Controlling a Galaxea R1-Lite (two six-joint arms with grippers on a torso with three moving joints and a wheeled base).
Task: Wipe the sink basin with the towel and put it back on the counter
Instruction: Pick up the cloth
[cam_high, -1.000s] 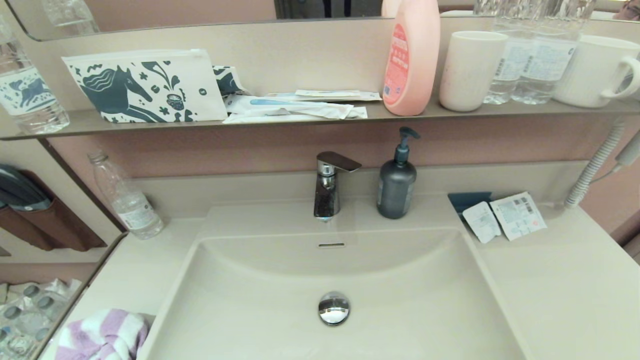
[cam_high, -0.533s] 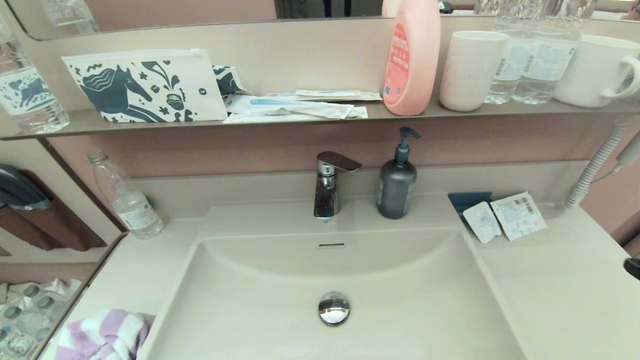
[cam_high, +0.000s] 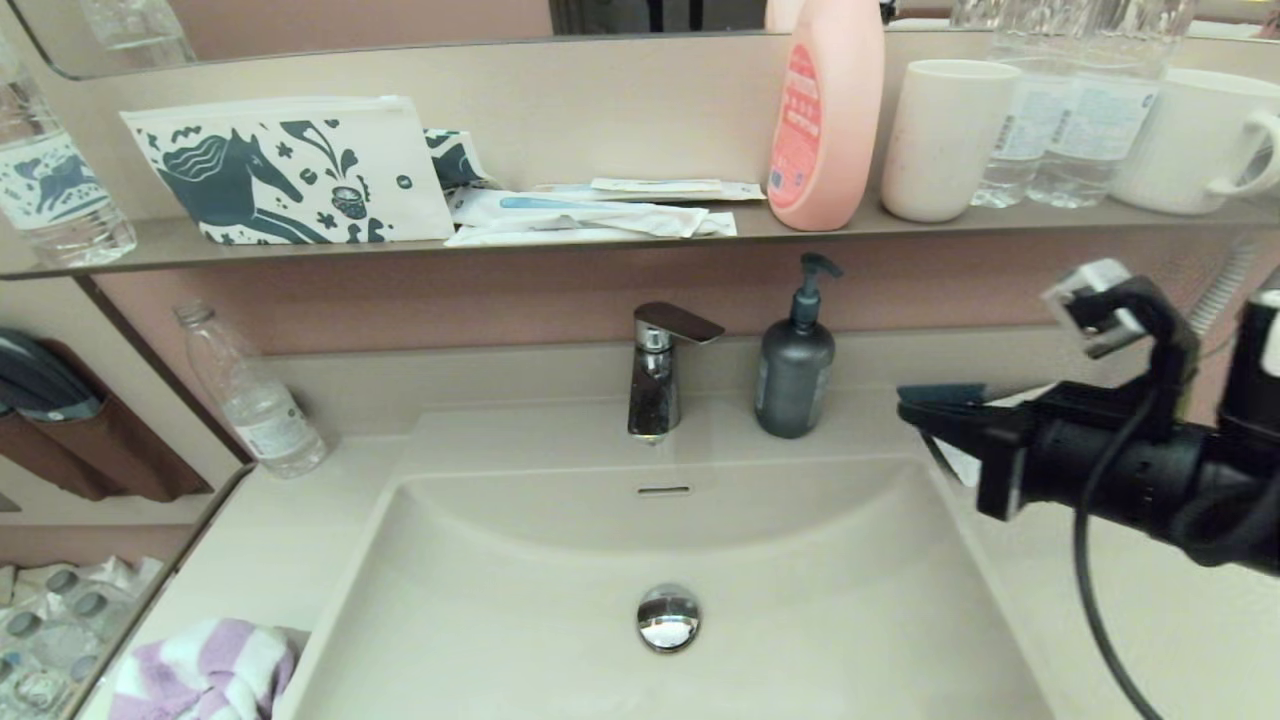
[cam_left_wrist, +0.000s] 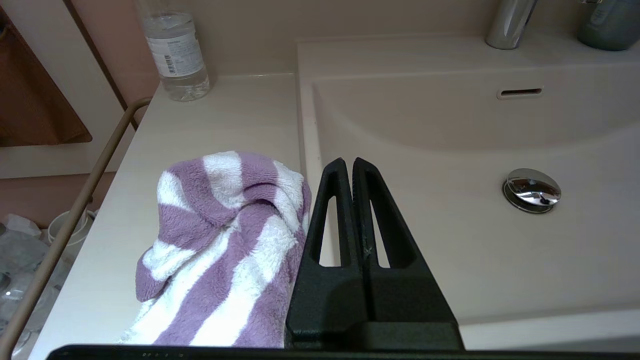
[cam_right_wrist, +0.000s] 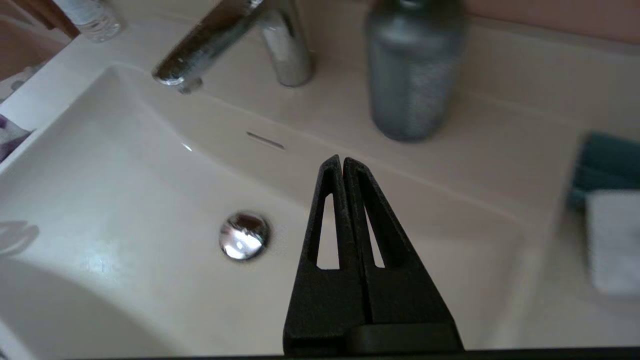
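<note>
The right gripper (cam_high: 915, 412) reaches in from the right, above the basin's (cam_high: 520, 600) far right corner, its fingers clenched together on nothing. From the head view the left gripper is out of sight. Only its own wrist view shows it: the left gripper (cam_left_wrist: 348, 165) is also clenched empty, poised over the basin's left rim, just beside the towel (cam_left_wrist: 225, 250).

The towel lies bunched on the worktop (cam_left_wrist: 225, 115) at the near left, purple and white stripes, close against the basin's edge. In the head view only its top shows, at the near left corner (cam_high: 205, 672). The right wrist view shows just a sliver of it past the basin's left rim.

The basin holds nothing but its chrome plug (cam_high: 668, 616) in the middle and the overflow slot (cam_high: 663, 490) on the far wall. The tap (cam_high: 660, 365) stands at the far rim with a dark soap pump (cam_high: 794, 365) to its right. A clear bottle (cam_high: 250, 390) stands at the far left of the worktop. Some packets (cam_right_wrist: 612, 240) lie on the right, partly hidden by the arm in the head view.

Between the towel and the bottle the worktop is bare. A rail (cam_left_wrist: 75, 215) runs along its left edge. The shelf (cam_high: 600, 240) above carries a pouch, a pink bottle and cups.
</note>
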